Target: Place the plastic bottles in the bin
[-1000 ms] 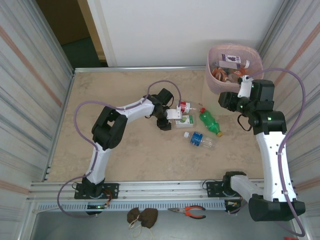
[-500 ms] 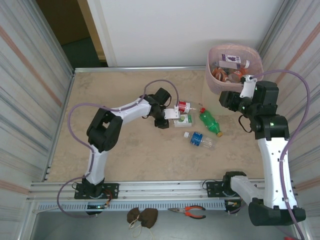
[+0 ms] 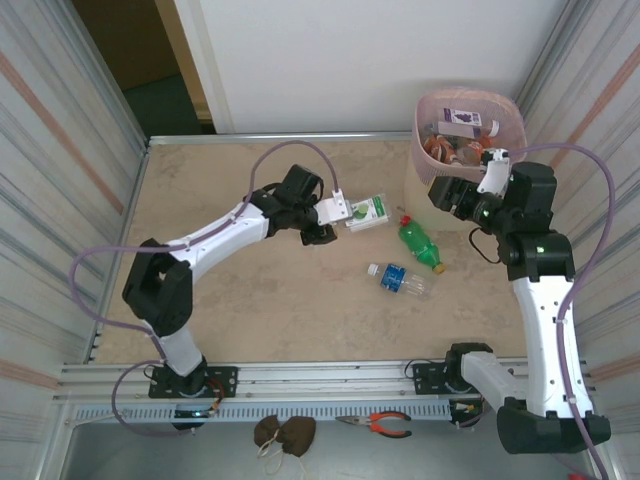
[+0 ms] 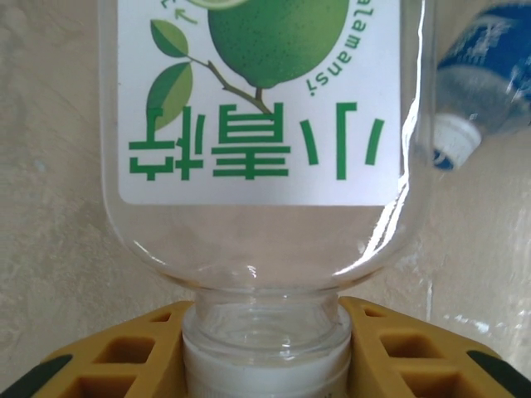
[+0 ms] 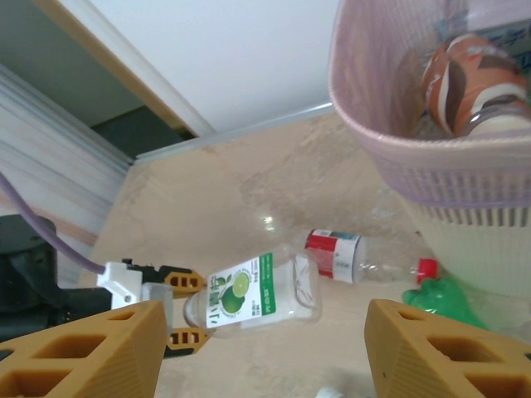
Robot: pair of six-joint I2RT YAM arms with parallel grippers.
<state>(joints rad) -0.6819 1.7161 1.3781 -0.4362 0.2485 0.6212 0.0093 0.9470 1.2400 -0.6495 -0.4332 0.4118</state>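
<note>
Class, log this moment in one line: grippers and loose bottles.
left gripper: shut on lime-label bottle | right gripper: open, by bin | table: green bottle, blue-label bottle, red-label bottle

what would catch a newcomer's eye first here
The left gripper holds a clear lime-label bottle by its neck, mid-table. At the far right stands the pink-lined bin, already holding bottles, with the open right gripper close by its near side. A green bottle, a blue-label bottle and a red-label bottle lie on the table.
</note>
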